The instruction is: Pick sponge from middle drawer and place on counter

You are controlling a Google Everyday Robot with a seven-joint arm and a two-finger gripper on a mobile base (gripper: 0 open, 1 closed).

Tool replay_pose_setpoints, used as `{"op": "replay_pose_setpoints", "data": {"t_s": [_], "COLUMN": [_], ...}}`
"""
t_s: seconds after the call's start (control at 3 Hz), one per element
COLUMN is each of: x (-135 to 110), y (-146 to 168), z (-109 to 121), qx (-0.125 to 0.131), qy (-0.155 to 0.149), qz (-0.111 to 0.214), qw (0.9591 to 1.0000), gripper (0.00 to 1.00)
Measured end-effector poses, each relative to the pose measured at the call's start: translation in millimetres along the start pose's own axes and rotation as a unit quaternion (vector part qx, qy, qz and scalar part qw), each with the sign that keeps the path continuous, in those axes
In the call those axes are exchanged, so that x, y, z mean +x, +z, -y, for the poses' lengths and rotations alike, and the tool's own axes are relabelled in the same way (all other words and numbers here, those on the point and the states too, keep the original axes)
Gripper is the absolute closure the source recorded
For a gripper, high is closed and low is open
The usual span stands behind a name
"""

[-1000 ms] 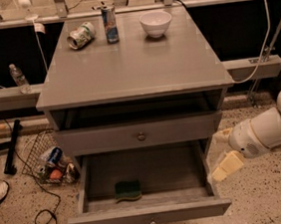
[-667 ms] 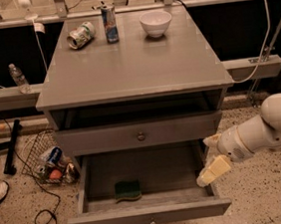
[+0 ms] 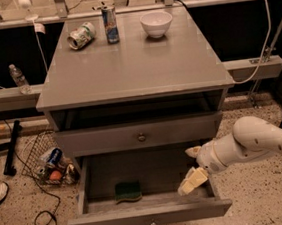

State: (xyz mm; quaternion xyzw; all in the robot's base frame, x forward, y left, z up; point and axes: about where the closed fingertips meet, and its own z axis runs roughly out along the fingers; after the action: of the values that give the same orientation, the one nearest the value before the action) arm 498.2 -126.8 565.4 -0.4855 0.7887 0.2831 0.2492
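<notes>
The sponge [image 3: 127, 191], dark green on top, lies flat on the floor of the open middle drawer [image 3: 150, 216], left of centre near the front. My gripper [image 3: 192, 167] is at the drawer's right end, just over its right wall, to the right of the sponge and apart from it. Its cream fingers [image 3: 192, 181] are spread open and hold nothing. The white arm reaches in from the right. The grey counter [image 3: 131, 70] is the cabinet top above.
On the counter's far edge stand a crushed can [image 3: 81, 35] on its side, an upright can [image 3: 110, 24] and a white bowl [image 3: 156, 23]. A closed drawer front with a knob [image 3: 141, 137] sits above the open drawer. A wire basket of litter [image 3: 50, 164] and cables lie on the floor to the left.
My gripper has moved left and well down, from beside the cabinet to over the right end of the open drawer. The sponge has not moved.
</notes>
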Motion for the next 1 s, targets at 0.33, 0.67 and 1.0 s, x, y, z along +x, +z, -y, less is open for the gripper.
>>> {"op": "replay_pose_setpoints", "data": {"t_s": [0.33, 0.67, 1.0], "x": [12, 13, 11], "y": [20, 43, 66], "z": [14, 25, 30], "qx": [-0.011, -0.019, -0.024], "qy": [-0.007, -0.028, -0.051], "qz": [0.011, 0.034, 0.057], "qw": [0.9999, 0.9989, 0.9968], "gripper": [0.00, 0.00, 0.00]}}
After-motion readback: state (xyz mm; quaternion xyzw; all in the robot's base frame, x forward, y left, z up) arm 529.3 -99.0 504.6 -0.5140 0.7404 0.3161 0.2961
